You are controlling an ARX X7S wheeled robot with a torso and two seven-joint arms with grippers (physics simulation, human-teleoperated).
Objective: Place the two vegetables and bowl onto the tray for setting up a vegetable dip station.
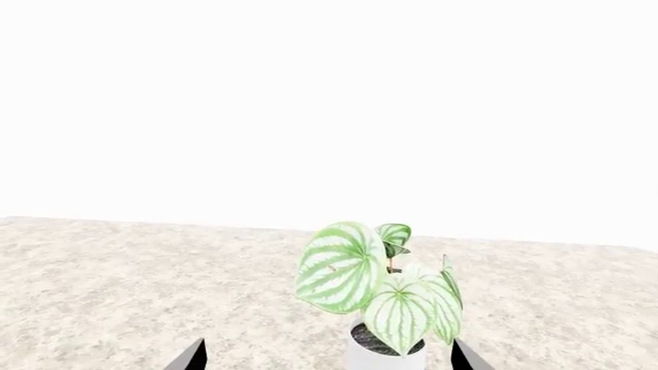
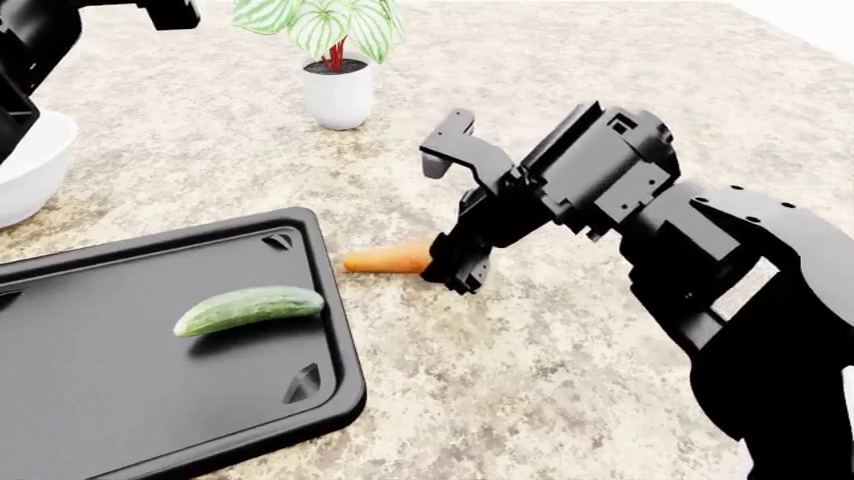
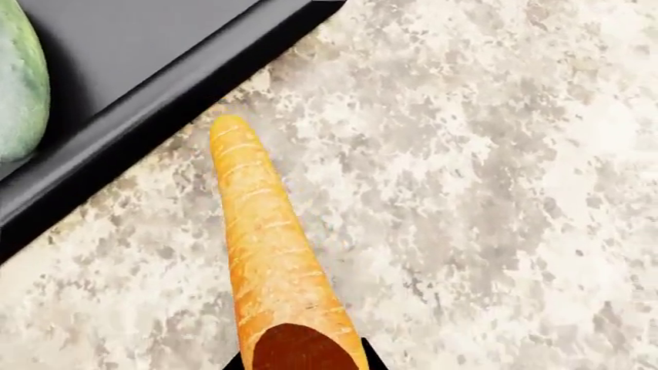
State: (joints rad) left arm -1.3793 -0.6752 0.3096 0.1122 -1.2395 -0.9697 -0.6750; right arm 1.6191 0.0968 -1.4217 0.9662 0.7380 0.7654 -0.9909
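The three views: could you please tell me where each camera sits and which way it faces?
Head view: high, facing forward and down on the tray, cucumber, bowl; both arms show.
Left wrist view: low, facing level across the counter at the potted plant; left gripper tips show.
Right wrist view: facing down along the carrot; right gripper barely shows.
Shared: carrot, tray, cucumber (head, right wrist); plant (head, left wrist).

The right hand hides the carrot's thick end; the bowl is cut off beyond the left arm.
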